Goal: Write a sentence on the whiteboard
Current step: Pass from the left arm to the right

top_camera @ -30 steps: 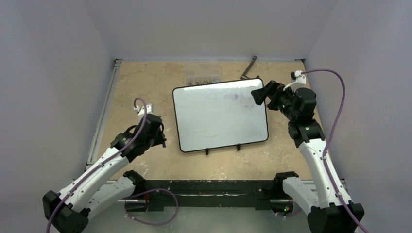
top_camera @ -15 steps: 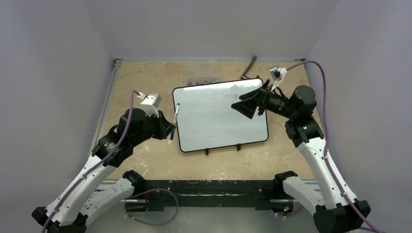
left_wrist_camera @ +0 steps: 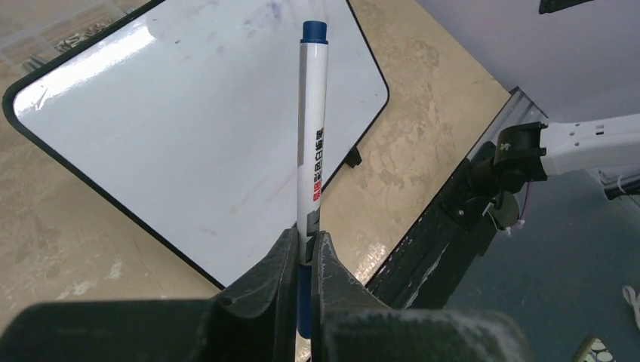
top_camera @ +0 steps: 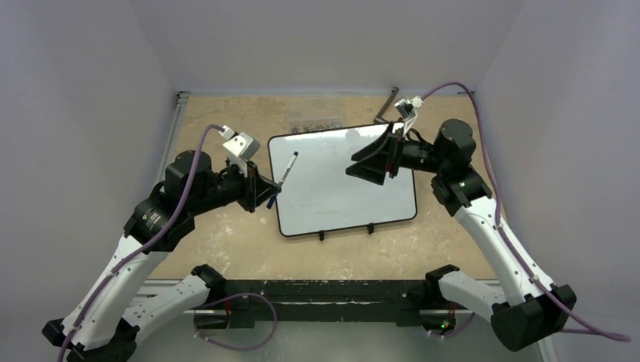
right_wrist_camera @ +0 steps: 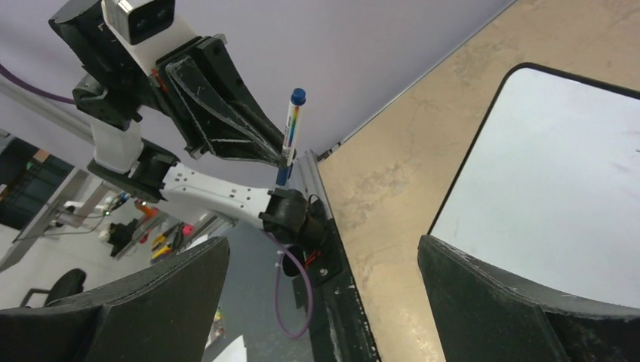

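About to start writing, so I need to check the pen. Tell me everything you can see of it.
The pen is a slim white plastic-looking barrel, blue at both ends, with black and red print along its side. The left gripper is shut on it near one blue end; the rest sticks up crosswise to the fingers. It hangs in the air above the left edge of the whiteboard, touching nothing else.
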Robot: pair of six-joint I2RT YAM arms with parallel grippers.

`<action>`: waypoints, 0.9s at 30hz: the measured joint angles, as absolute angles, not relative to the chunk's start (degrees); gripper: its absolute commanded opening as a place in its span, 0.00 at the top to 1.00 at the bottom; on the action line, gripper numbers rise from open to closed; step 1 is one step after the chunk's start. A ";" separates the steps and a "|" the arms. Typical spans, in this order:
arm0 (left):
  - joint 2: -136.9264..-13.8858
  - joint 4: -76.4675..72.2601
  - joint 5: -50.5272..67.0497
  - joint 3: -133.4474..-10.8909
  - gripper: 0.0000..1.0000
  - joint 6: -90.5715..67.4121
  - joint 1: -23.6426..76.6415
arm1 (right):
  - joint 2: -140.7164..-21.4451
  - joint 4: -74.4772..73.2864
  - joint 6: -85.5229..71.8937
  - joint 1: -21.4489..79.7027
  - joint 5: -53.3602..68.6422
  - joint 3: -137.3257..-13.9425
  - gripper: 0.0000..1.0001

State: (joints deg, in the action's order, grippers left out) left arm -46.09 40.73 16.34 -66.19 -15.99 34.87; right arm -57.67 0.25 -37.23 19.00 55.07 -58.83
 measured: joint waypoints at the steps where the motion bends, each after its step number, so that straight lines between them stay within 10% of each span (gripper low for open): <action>1: -46.63 41.04 17.23 -66.89 1.00 -15.25 34.89 | -59.11 0.14 -37.58 20.01 54.98 -59.75 0.04; 27: -49.54 39.90 20.62 -67.31 1.00 -8.29 36.14 | -74.28 5.23 -53.78 44.82 30.48 -61.71 0.43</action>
State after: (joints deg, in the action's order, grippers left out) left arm -49.54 39.90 20.62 -67.31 -8.29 36.14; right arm -74.28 5.23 -53.78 44.82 30.48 -61.71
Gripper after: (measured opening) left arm 0.041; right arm 0.613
